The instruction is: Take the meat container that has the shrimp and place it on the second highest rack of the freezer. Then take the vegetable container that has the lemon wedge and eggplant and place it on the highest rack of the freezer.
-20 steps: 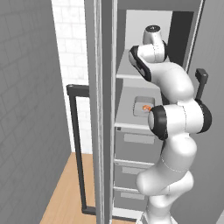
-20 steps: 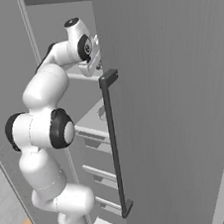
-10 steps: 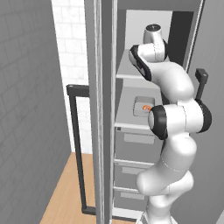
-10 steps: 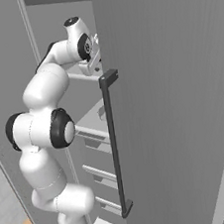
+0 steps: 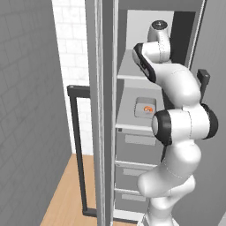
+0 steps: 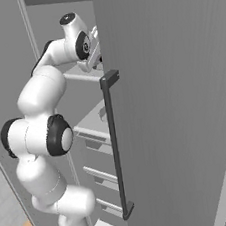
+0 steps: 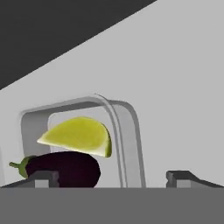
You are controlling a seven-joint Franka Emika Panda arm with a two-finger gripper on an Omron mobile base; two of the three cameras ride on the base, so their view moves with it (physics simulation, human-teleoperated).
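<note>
In the hand view the jaws (image 7: 113, 177) stand wide, holding nothing. The vegetable container (image 7: 127, 131) sits on the top freezer rack (image 5: 128, 70), lemon wedge (image 7: 78, 135) above the eggplant (image 7: 65, 168), toward nine o'clock. The shrimp container (image 5: 145, 107) lies on the rack below.

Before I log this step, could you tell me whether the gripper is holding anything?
Nothing is held: the fingers stand wide apart around the vegetable container's rim.
</note>
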